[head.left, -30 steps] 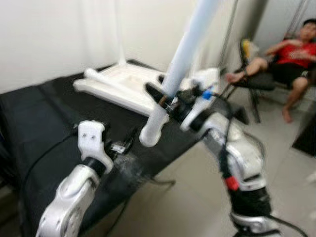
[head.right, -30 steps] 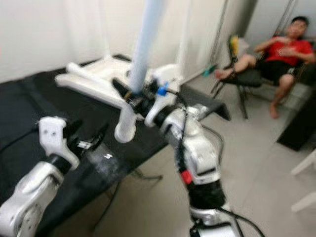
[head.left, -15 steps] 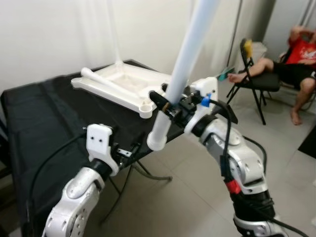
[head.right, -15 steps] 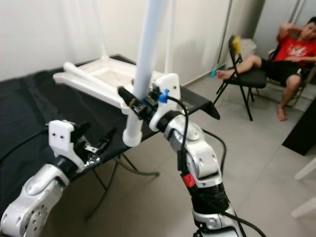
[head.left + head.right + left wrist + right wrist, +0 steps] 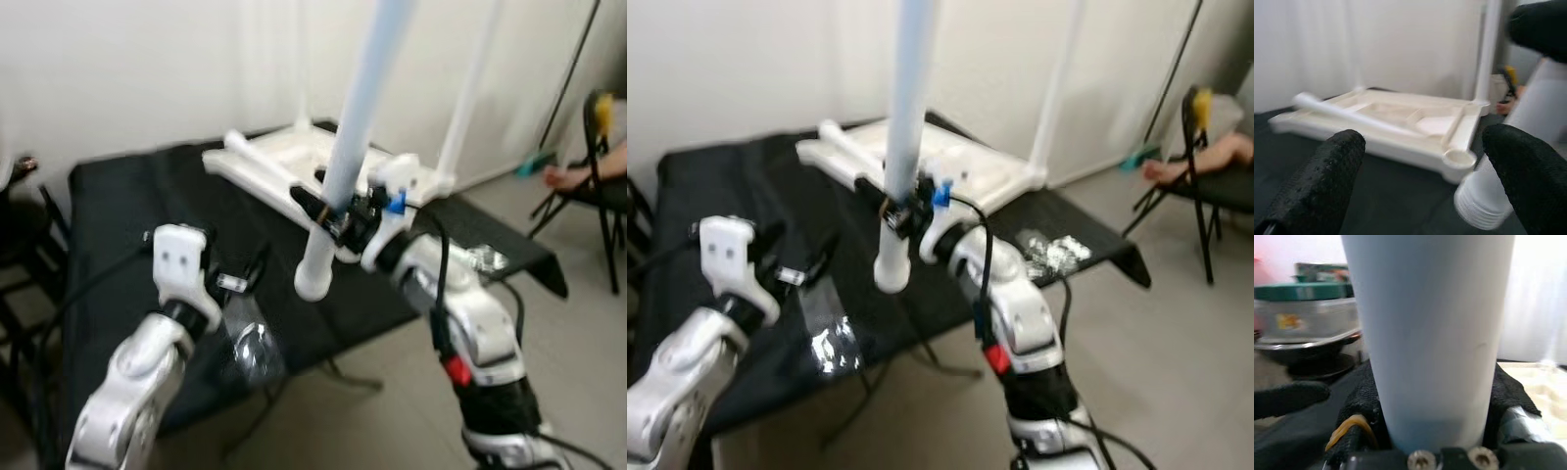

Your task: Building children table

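Since half a second back my head has swung, so the whole scene sits differently; the tabletop now lies more squarely ahead of me, and the leg is clamped in my right end effector as before.

Nearest, my left end effector [image 5: 238,284] hovers low over the black surface [image 5: 118,211], fingers [image 5: 1327,176] spread apart and holding nothing. Just beside it, on my right, my right end effector [image 5: 333,211] is clamped on the pale blue table leg [image 5: 355,127] near its lower end. The leg's long axis runs close to upright, leaning a little away from me at the top, with its threaded white foot [image 5: 1480,210] pointing down and hanging above the surface.

Beyond both lies the white tabletop [image 5: 950,171], upside down on the surface, long axis running left to right. An open corner socket [image 5: 1458,157] faces up, just beyond the leg's foot, so I judge the right arm is the nearer one to seat it. Farther back, another leg [image 5: 1061,83] stands upright in the far right corner.
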Motion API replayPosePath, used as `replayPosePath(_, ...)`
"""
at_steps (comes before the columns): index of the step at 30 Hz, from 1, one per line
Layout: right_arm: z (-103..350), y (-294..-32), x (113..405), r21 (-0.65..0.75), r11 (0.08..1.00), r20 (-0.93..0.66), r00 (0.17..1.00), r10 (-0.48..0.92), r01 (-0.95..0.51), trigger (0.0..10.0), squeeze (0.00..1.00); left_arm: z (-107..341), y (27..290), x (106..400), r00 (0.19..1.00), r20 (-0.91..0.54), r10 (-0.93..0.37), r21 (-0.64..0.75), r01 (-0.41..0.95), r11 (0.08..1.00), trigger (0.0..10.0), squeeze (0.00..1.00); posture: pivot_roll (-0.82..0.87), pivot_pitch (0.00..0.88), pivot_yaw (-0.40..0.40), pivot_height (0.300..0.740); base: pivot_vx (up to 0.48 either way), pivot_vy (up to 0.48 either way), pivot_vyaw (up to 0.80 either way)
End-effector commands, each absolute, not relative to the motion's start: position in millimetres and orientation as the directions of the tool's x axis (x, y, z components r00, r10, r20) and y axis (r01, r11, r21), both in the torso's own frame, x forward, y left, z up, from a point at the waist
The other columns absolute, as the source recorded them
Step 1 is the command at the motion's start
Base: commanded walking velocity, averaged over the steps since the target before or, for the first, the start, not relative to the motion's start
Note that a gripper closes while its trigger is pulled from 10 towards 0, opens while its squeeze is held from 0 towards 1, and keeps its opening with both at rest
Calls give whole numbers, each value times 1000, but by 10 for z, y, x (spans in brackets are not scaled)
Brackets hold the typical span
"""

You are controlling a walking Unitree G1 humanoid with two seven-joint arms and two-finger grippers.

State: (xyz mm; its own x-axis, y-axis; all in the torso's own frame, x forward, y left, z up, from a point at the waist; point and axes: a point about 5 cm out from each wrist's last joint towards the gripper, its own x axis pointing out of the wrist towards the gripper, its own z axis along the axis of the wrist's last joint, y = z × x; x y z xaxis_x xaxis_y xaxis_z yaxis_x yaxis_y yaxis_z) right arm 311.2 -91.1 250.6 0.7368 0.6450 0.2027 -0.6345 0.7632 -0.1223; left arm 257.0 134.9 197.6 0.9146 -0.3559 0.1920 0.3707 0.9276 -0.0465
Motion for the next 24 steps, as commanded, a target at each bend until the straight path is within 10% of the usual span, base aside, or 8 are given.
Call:
replayPosePath(1, 2567, -943, 3102, -138, 784, 238, 748, 620, -606, 10000, 0, 1973, 1308, 2574, 908, 184, -376, -57, 392, 918, 10000, 0, -34, 0, -7, 740, 465, 0, 0)
replayPosePath(12, 2604, -908, 3077, -140, 751, 228, 717, 658, -645, 10000, 0, 2028, 1277, 2585, 900, 199, -389, -57, 406, 912, 10000, 0, -37, 6, -13, 740, 464, 0, 0)
replayPosePath(24, 2748, -1035, 3010, -207, 625, 139, 610, 780, -752, 10000, 0, 2019, 1157, 2539, 870, 174, -461, -68, 478, 876, 10000, 0, -52, 32, -22, 740, 0, -274, 0)
